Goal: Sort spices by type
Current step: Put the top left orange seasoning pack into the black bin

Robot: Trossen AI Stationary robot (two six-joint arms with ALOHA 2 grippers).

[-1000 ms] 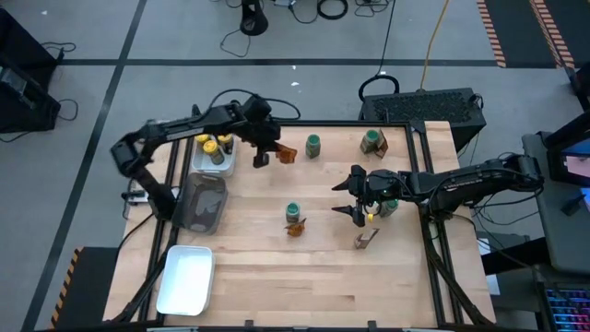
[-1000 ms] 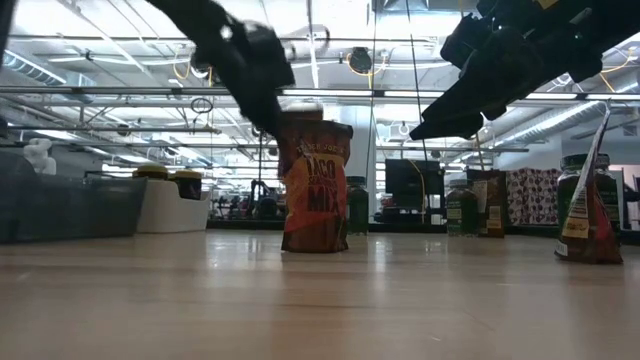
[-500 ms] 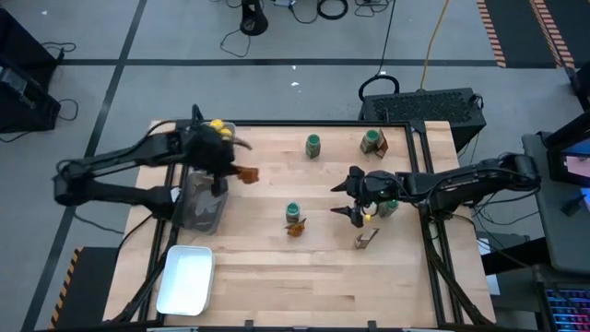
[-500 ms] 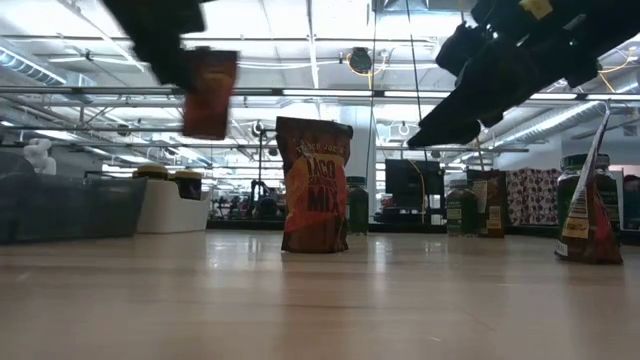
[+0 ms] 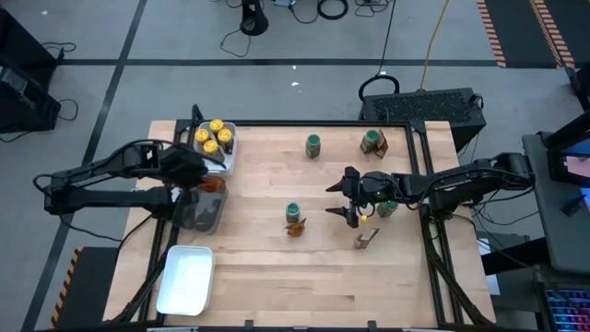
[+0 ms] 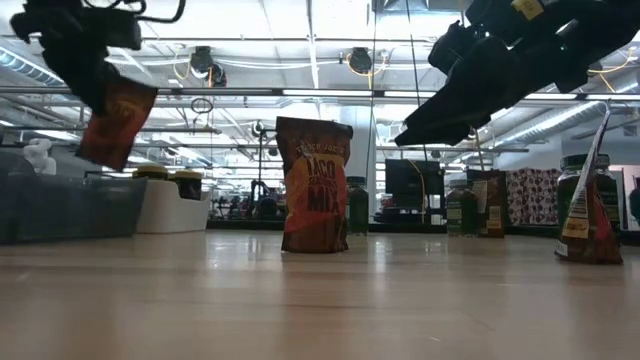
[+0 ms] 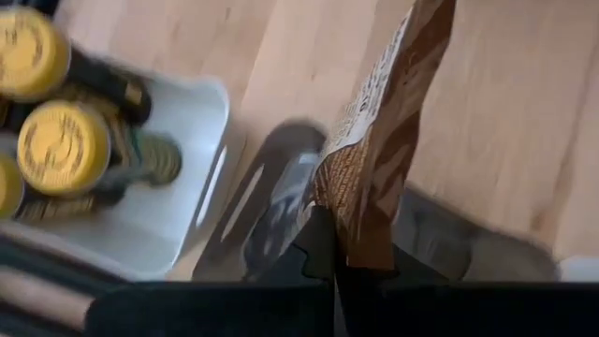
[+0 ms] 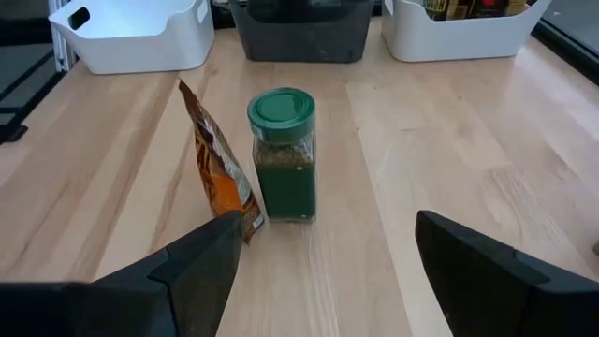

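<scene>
My left gripper (image 5: pixel 201 177) is shut on an orange-brown packet (image 5: pixel 215 184), held in the air over the dark grey tray (image 5: pixel 205 214); in the low view this packet (image 6: pixel 116 124) hangs tilted. My right gripper (image 5: pixel 342 198) stands open above the table's middle, pointing at a green-lidded jar (image 8: pixel 283 154) and a packet (image 8: pixel 221 178) that leans beside it. Neither lies between its fingers. Several yellow-lidded jars (image 5: pixel 213 136) stand in a white tray (image 5: pixel 228 159) at the far left. My left gripper pinches the packet's upper end (image 7: pixel 344 225) between its two fingers, which slant down from above. The packet hangs below them, tilted and lifted clear, over the dark grey tray (image 7: pixel 271 201).
An empty white tray (image 5: pixel 187 279) sits at the near left. More green-lidded jars (image 5: pixel 389 208) stand at the far middle (image 5: pixel 314 145), at the far right (image 5: pixel 371 139) and under the right arm. Another packet (image 5: pixel 366 240) stands at the near right.
My left gripper, still shut on the packet, has swung from the far middle of the table toward the left and near edges, turning as it went. The packet stays lifted and now hangs over the dark grey tray.
</scene>
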